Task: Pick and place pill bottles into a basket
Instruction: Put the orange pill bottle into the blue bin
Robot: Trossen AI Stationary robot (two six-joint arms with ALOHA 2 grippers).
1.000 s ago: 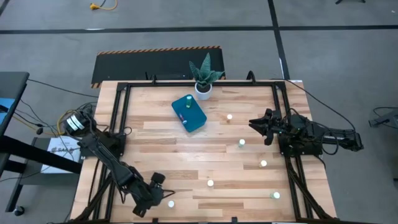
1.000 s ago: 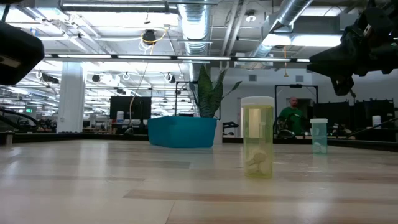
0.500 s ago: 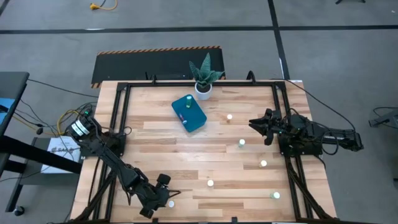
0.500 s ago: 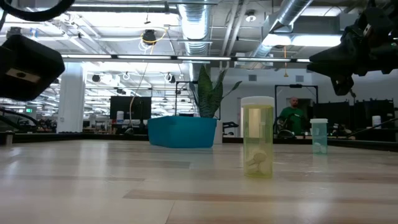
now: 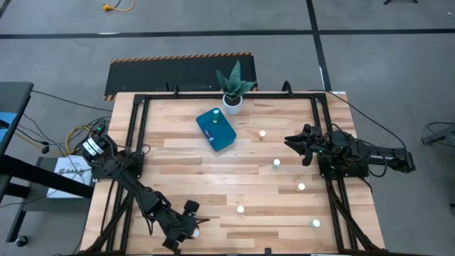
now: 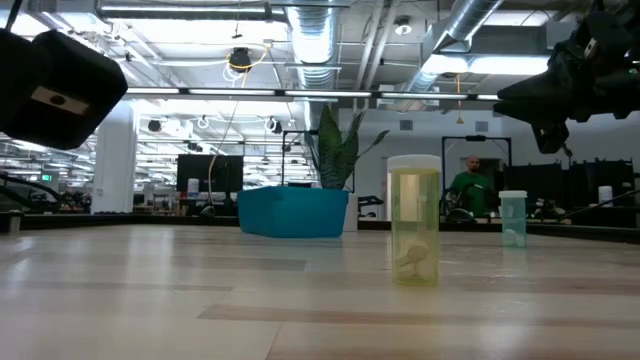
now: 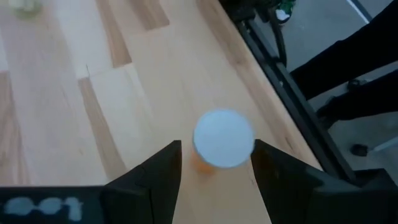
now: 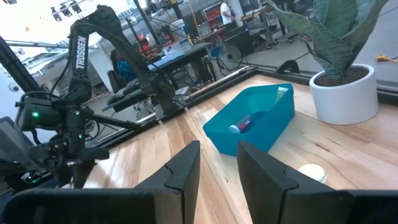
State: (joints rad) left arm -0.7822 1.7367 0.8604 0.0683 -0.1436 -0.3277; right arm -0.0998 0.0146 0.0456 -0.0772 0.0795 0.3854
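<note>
A white-capped pill bottle (image 7: 222,134) with an orange body stands upright at the table's near edge (image 5: 195,232). My left gripper (image 7: 216,148) is open and slants down over it, one finger on each side of the cap; I cannot tell whether they touch it. The teal basket (image 5: 226,139) sits at the far middle with two bottles lying inside (image 8: 241,124). Several more bottles stand loose on the table's right half (image 5: 276,163). My right gripper (image 5: 296,146) waits open at the right edge, holding nothing.
A white pot with a green plant (image 5: 232,98) stands just behind the basket. Black frame rails (image 5: 135,135) run along the table's sides. In the low view a yellowish bottle (image 6: 414,232) stands close and a pale blue one (image 6: 513,218) farther off.
My left gripper has moved a little toward the table's right along the near edge, closer to the white-capped bottle, and has tipped further downward. Its fingers have kept the same gap.
</note>
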